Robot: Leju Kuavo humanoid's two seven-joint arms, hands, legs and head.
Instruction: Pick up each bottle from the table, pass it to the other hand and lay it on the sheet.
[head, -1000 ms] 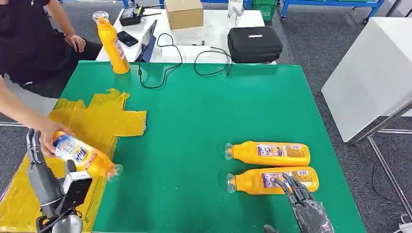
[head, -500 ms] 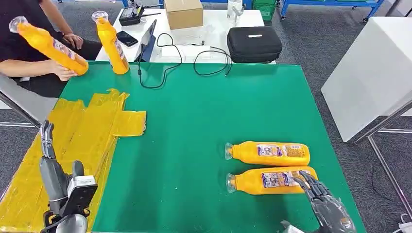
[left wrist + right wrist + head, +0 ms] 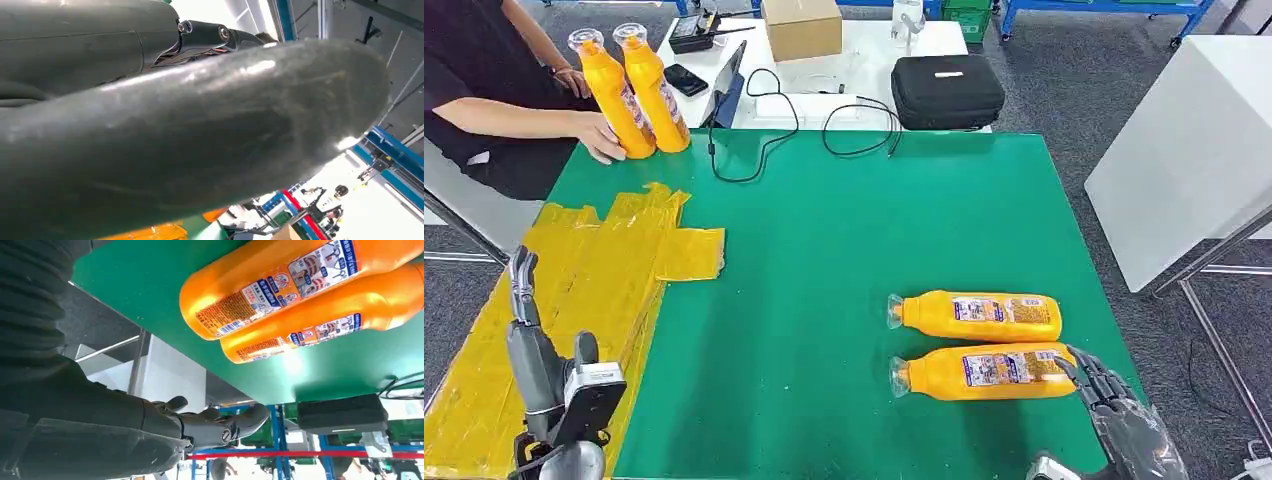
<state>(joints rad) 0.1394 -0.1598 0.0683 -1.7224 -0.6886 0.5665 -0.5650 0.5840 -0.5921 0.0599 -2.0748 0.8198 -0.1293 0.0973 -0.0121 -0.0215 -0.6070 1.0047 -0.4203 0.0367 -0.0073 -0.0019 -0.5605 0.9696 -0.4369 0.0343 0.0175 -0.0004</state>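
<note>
Two orange bottles lie on their sides on the green table (image 3: 844,230), caps to the left: a farther bottle (image 3: 976,316) and a nearer bottle (image 3: 986,370). My right hand (image 3: 1124,425) hovers just past the base of the nearer bottle, fingers spread and holding nothing. The right wrist view has both bottles (image 3: 300,285) (image 3: 325,322) side by side beyond my right hand (image 3: 205,425). My left hand (image 3: 529,345) stands upright and empty over the yellow sheet (image 3: 594,280); its thumb (image 3: 200,135) looms large in the left wrist view.
At the table's far left corner a person's hand (image 3: 602,140) holds an upright orange bottle (image 3: 609,95) beside another upright bottle (image 3: 656,90). Behind the table stand a white desk with a cardboard box (image 3: 802,27), a black case (image 3: 947,90) and cables (image 3: 774,130). A white table (image 3: 1184,150) is at right.
The person took the bottle from beside my left hand, carried it to the far left corner and stood it beside the upright one. My right hand drew back past the nearer bottle's base.
</note>
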